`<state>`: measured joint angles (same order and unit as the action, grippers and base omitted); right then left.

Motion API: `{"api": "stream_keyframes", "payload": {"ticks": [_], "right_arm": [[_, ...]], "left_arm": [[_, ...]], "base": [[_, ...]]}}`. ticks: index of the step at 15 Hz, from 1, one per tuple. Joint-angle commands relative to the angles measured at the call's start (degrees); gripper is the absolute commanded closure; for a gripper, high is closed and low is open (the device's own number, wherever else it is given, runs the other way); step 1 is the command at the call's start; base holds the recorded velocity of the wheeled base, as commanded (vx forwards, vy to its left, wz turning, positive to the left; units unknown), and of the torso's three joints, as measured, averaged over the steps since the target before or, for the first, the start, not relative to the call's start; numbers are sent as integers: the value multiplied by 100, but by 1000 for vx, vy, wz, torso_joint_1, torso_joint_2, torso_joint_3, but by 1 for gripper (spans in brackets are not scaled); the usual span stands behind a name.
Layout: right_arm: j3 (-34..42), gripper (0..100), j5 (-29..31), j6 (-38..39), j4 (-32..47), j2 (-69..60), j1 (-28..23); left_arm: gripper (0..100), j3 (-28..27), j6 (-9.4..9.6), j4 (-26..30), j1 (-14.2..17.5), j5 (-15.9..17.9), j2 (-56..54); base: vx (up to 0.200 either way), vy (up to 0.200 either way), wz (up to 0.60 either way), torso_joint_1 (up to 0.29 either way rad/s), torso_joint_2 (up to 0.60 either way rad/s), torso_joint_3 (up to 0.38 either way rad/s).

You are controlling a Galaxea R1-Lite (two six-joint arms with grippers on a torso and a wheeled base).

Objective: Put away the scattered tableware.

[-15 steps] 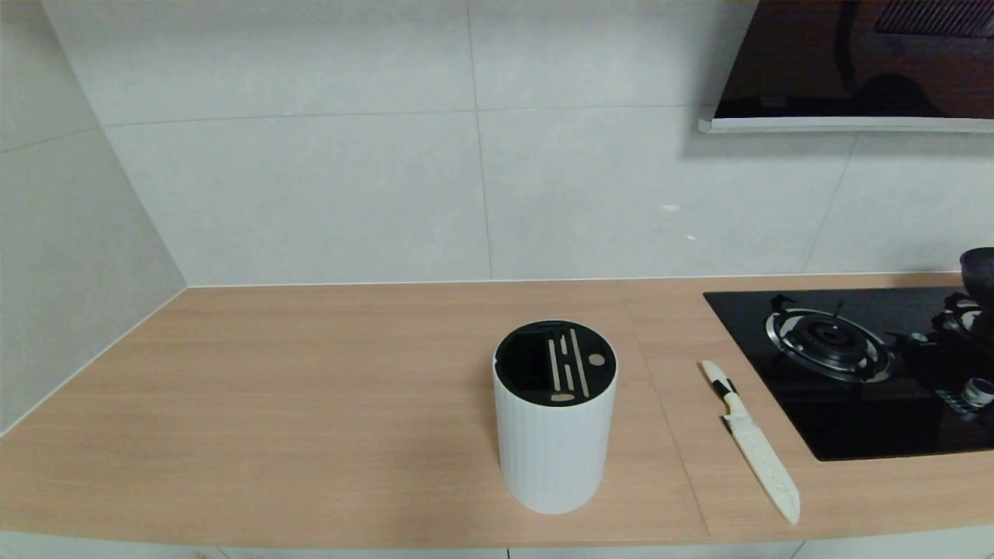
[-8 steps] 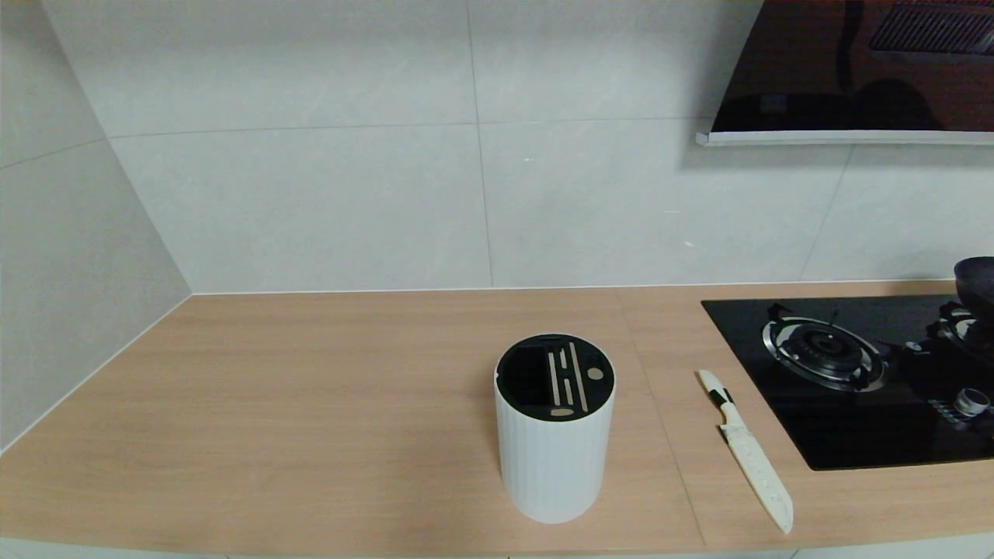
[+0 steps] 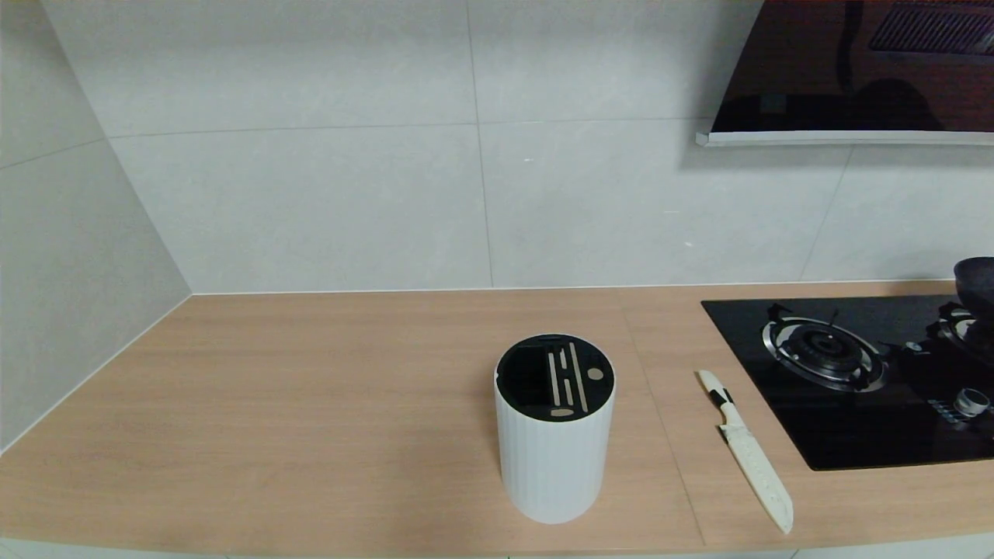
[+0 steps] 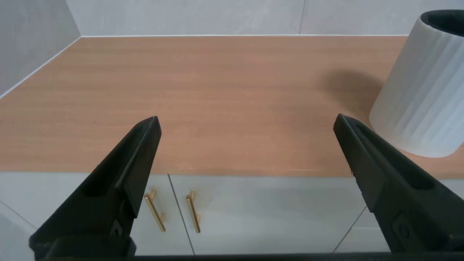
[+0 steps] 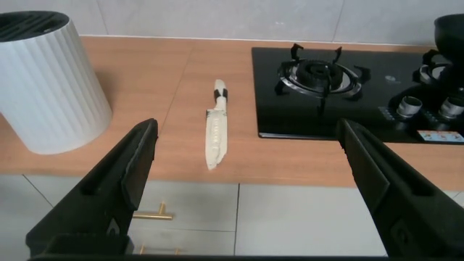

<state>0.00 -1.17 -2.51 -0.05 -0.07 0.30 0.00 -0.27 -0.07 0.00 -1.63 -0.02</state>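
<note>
A white ribbed knife holder (image 3: 554, 435) with a black slotted top stands near the front of the wooden counter (image 3: 326, 404); I also see the holder (image 4: 428, 87) (image 5: 45, 83) in both wrist views. A white knife (image 3: 747, 450) with a black band on its handle lies flat to the holder's right, tip toward the counter's front edge; the knife (image 5: 217, 125) shows ahead of my right gripper. My left gripper (image 4: 246, 138) is open, held in front of the counter edge. My right gripper (image 5: 246, 138) is open, also off the counter's front.
A black gas hob (image 3: 854, 373) with burners fills the counter's right end; a dark pot (image 3: 977, 279) sits at its far edge. A range hood (image 3: 854, 70) hangs above. Tiled walls close the back and left. Cabinet doors with brass handles (image 4: 192, 210) lie below the edge.
The head camera shifted slightly between one second and half a second ago, so the whole scene sits a little lower. Holder and knife have not moved on the counter.
</note>
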Motion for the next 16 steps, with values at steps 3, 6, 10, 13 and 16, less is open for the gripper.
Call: {"api": "stream_keyframes", "payload": {"ticks": [3, 6, 10, 13, 16], "right_arm": [[-149, 0, -32, -13, -13, 16, 5], [-1424, 0, -252, 172, 66, 1106, 233], [-1828, 0, -322, 163, 49, 3066, 365], [-2083, 0, -296, 163, -4, 4296, 769], [-2382, 0, -261, 163, -435, 5694, 1051]], "left_arm": [[0, 0, 0, -1, 0, -4, 2], [0, 0, 0, -1, 0, -4, 2], [0, 0, 0, -1, 0, -4, 2], [0, 0, -8, -1, 0, -4, 2], [0, 0, 0, -1, 0, -4, 2]], "base": [[0, 0, 0, 0, 0, 0], [0, 0, 0, 0, 0, 0], [0, 0, 0, 0, 0, 0], [0, 0, 0, 0, 0, 0], [0, 0, 0, 0, 0, 0]]}}
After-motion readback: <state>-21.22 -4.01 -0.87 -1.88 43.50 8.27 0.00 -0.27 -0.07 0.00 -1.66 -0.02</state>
